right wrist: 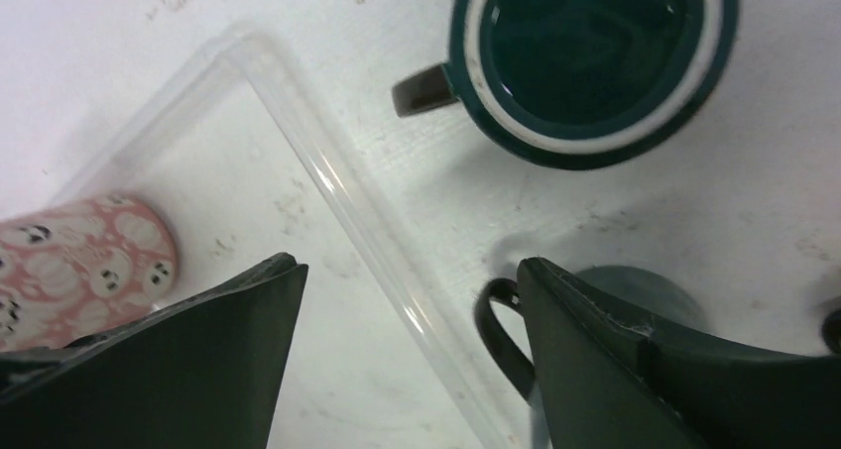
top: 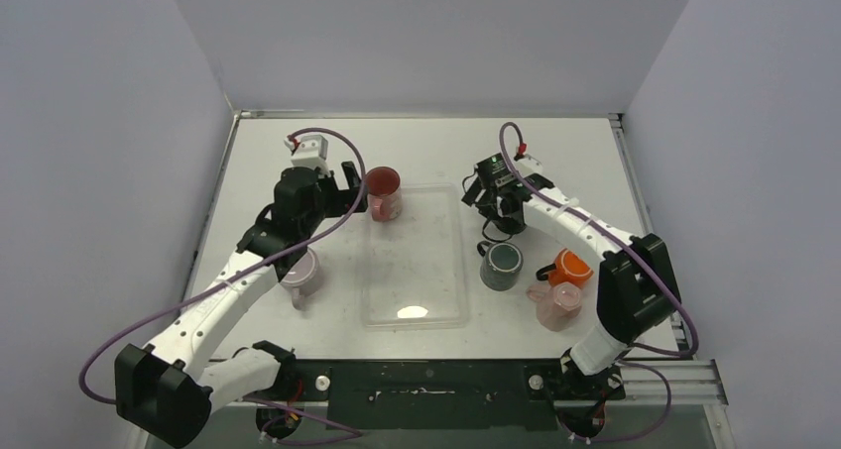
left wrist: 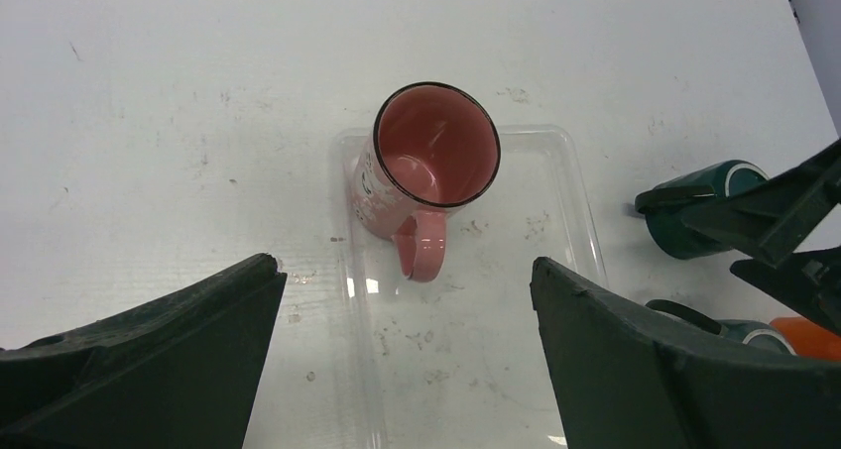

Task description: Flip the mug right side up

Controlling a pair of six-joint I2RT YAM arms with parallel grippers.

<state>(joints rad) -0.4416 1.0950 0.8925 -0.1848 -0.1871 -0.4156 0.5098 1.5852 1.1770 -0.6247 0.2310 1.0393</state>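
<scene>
A pink mug (left wrist: 436,162) with a ghost pattern stands mouth up in the far left corner of the clear tray (left wrist: 580,211), handle toward my left gripper (left wrist: 402,263). That gripper hangs open just short of the mug, holding nothing. My right gripper (right wrist: 409,262) is open over the tray's right edge, also empty. Beyond it a dark green mug (right wrist: 595,53) with a white foot ring stands upside down on the table. A second grey-green mug (right wrist: 645,295) lies partly under the right finger; which way up it sits I cannot tell.
In the top view the grey-green mug (top: 501,266) stands right of the tray (top: 414,315), with an orange mug (top: 570,267) and a pink mug (top: 557,303) beside it. A pale mug (top: 302,274) sits by the left arm.
</scene>
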